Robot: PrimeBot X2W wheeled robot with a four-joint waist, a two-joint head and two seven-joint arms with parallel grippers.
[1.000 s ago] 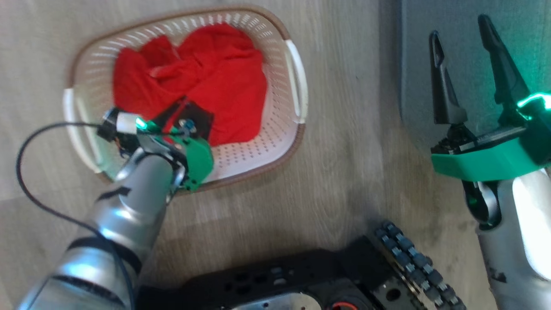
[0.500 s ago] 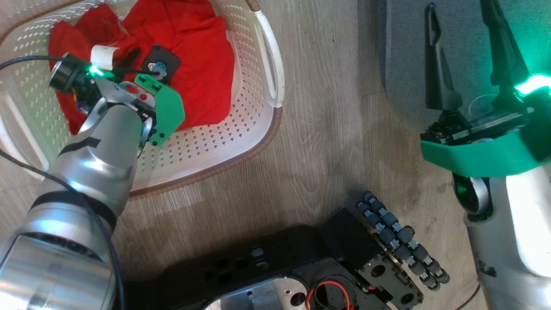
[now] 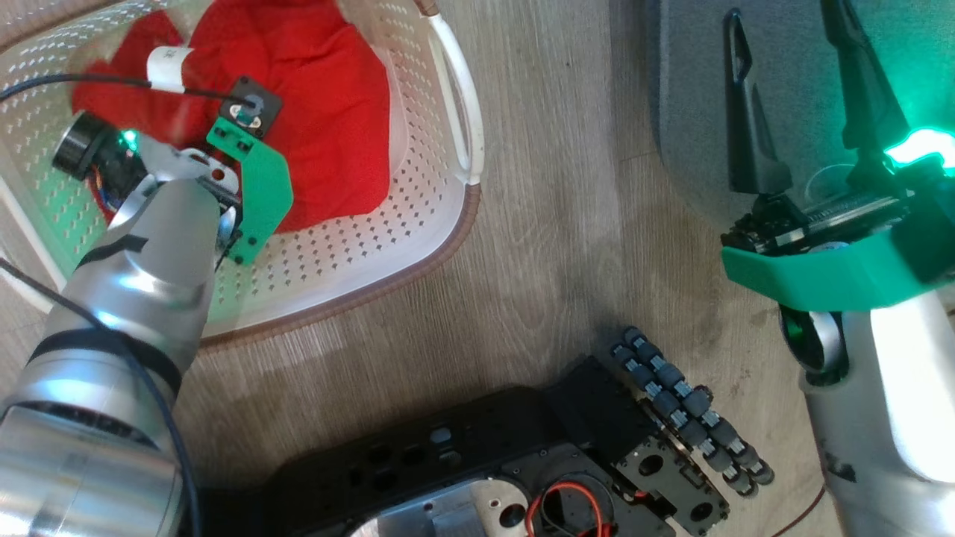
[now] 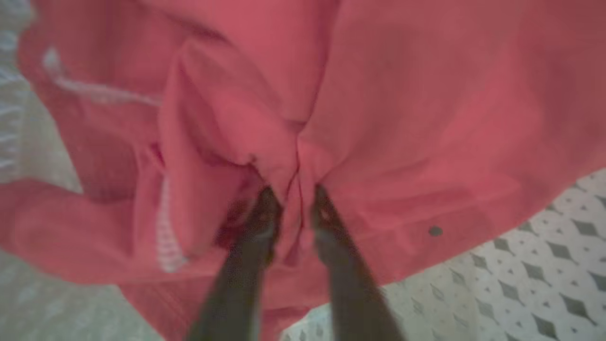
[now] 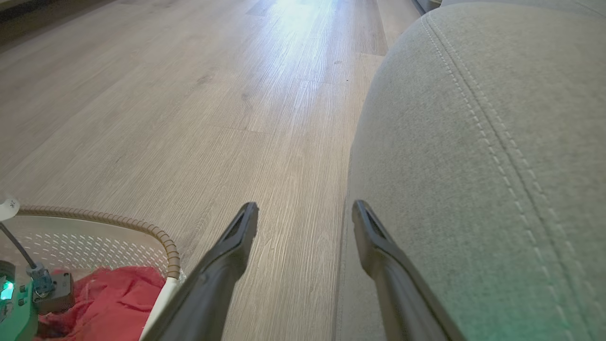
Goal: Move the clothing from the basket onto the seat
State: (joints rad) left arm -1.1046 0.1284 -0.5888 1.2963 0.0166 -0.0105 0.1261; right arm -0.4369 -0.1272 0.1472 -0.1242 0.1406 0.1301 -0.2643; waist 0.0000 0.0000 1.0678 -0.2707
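As far as the left wrist view goes, the left end effector (image 4: pixel 294 196) is pinched narrow on a fold of the clothing (image 4: pixel 416 94) — red fabric bunches right between the two dark fingertips (image 4: pixel 266 199), though the picture is a bit blurry; some white trim (image 4: pixel 165 237) shows on the cloth left of the fingers, and the perforated floor of the basket (image 4: pixel 544 265) peeks out at the lower right. From the head view, the left arm's wrist (image 3: pixel 250 183) sits over the red pile, which lies inside the basket's cream walls; a black cable (image 3: pixel 74 78) runs across it to the wrist. Over on the other side, the right end effector (image 3: pixel 783 30) is spread wide with nothing between its fingers; it hangs by the rounded edge of the grey seat (image 3: pixel 694 112), well apart from the basket — wood-look floor (image 3: pixel 552 224) lies between the two. The right wrist view has the stitched seam (image 5: pixel 497 137) running down the cushion, with the basket's brown rim (image 5: pixel 118 220) at the lower left.
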